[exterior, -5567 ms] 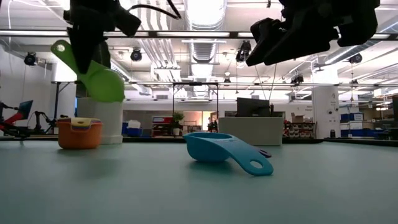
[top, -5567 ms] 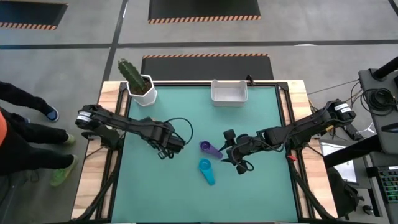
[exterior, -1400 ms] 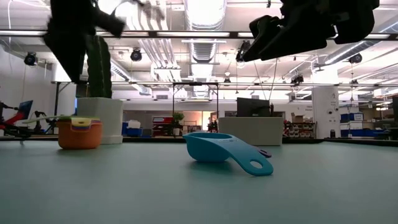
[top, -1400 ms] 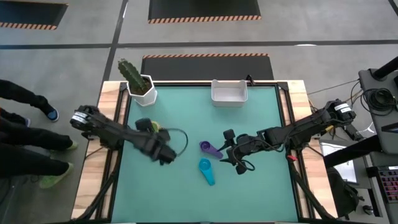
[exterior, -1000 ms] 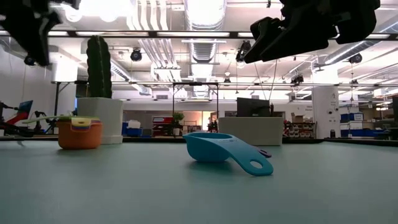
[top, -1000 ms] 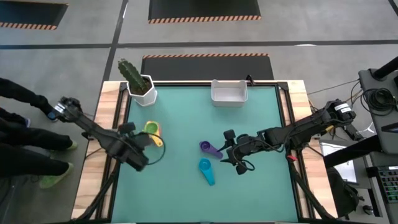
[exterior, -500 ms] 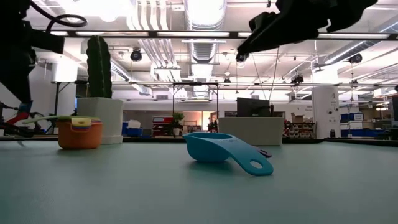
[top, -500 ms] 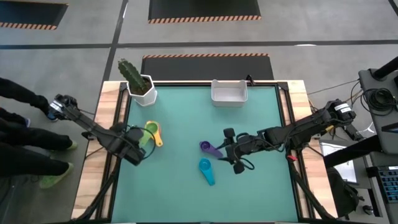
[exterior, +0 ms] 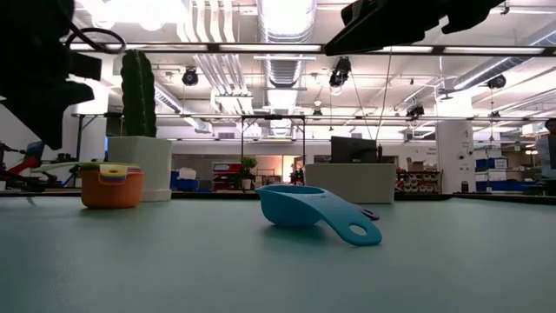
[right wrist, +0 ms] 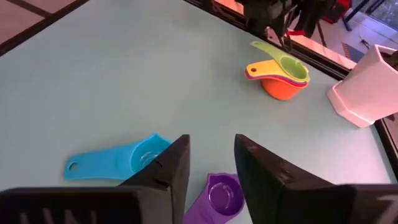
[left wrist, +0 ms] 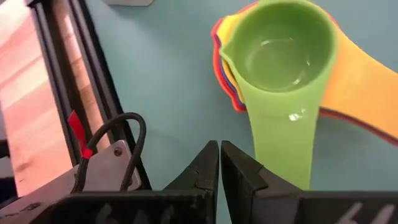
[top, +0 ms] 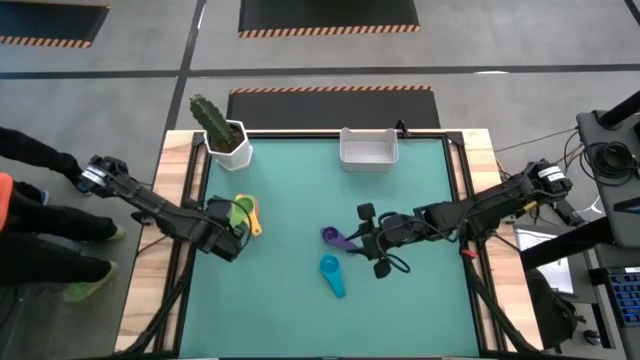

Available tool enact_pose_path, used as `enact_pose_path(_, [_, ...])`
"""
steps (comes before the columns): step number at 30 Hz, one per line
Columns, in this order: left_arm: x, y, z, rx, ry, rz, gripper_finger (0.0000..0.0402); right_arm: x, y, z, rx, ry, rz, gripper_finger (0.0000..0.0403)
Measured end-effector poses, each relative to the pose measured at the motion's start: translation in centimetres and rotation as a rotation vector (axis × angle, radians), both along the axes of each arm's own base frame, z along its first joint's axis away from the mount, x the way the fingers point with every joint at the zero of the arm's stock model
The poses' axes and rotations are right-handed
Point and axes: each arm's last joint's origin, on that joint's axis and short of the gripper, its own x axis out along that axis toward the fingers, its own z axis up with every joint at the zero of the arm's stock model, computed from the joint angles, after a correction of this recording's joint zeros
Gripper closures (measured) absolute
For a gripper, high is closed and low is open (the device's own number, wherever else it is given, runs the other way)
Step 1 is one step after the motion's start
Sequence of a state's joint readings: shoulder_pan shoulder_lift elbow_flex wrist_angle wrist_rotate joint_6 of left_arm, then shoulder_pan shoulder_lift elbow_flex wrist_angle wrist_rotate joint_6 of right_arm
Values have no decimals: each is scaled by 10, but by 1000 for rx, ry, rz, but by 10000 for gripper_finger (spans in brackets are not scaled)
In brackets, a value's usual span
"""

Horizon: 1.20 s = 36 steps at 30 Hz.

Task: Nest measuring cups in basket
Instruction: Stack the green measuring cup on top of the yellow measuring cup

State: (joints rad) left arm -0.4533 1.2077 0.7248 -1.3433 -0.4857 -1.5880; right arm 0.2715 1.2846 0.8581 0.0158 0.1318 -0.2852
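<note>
Change: since the earliest picture the green cup [left wrist: 280, 56] has left the left gripper [top: 228, 240] and now sits on top of the stack; that arm has pulled back to the tabletop's [top: 290, 300] left edge, while the right gripper [top: 375, 240] has edged a little toward the purple cup.
Left gripper: fingers [left wrist: 202, 171] pressed together and holding nothing, just beside the stack, apparently clear of it so the nest stays undisturbed.
Stack: orange cup [exterior: 111, 189] at the bottom with red, yellow and green nested inside, handles fanned out; it stands near the cactus pot [top: 228, 143], well apart from the basket.
Purple cup [right wrist: 224, 194]: upright on the tabletop, directly ahead of the right gripper, likely the next pick.
Teal cup [exterior: 304, 209]: lying near the purple one, handle flat on the tabletop.
Right gripper: hovers above the tabletop with fingers [right wrist: 264, 165] spread apart, lined up over the purple cup, probably ready to descend.
Basket [top: 368, 148]: at the far edge, nothing visible inside; nesting appears to come first, the move into it later.
</note>
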Motion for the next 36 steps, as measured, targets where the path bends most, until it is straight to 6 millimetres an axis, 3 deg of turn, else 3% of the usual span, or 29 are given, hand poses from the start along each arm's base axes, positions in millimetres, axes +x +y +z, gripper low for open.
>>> enact_pose_path(11, [23,-3,-17,43,80,57,402,0,0,-1,-16,4,11,344])
enact_pose_path(22, [35,-9,-33,47,147,75,402,-1,0,-1,-20,9,14,360])
enact_pose_path(36, [52,-18,-24,-33,63,54,401,-1,0,-1,-27,10,18,360])
